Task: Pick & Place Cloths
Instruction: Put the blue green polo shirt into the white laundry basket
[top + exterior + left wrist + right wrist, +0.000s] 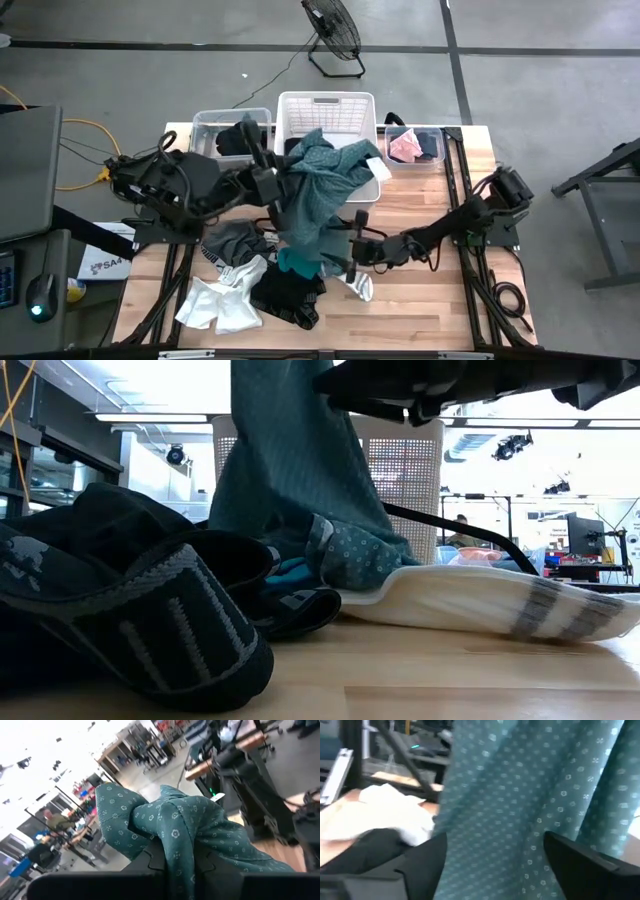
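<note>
Teal-green cloth (318, 190) hangs from my left gripper (283, 183), jaws clamped on its top fold – it drapes from the white basket (326, 108) down to the bench (420, 300). My right gripper (340, 255) sits at the hem, jaws wide – fabric between them, ungripped.

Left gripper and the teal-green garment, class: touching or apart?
Touching. In the left wrist view the left gripper is shut on the teal-green garment, fabric pinched between its fingers.
</note>
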Robot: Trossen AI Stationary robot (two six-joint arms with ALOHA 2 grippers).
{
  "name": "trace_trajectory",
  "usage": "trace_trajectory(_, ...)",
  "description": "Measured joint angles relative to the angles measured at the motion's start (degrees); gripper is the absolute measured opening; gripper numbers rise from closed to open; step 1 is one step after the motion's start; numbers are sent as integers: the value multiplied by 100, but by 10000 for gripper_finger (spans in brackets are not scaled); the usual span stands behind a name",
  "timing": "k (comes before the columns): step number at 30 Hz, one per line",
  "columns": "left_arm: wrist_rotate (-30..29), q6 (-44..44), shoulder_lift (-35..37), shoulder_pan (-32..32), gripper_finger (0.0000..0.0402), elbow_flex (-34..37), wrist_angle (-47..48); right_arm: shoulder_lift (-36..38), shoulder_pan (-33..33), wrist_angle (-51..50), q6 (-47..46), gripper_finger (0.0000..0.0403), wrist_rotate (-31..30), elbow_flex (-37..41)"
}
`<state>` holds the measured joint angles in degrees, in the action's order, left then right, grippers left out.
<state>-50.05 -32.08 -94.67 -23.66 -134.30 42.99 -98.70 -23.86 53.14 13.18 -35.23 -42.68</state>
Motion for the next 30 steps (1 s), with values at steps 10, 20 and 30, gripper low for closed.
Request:
trace_trajectory(10,430,-230,0,0,21,0,-658,-17,367,270,702,350,-68,-348)
trace_trajectory(20,1210,58,0,-2,21,0,-721,-17,1051,-59,485,348,1146,-1031)
trace_trajectory(30,1323,90,0,-2,21,0,-685,-17,1331,-914,-594,328,3747,-1792)
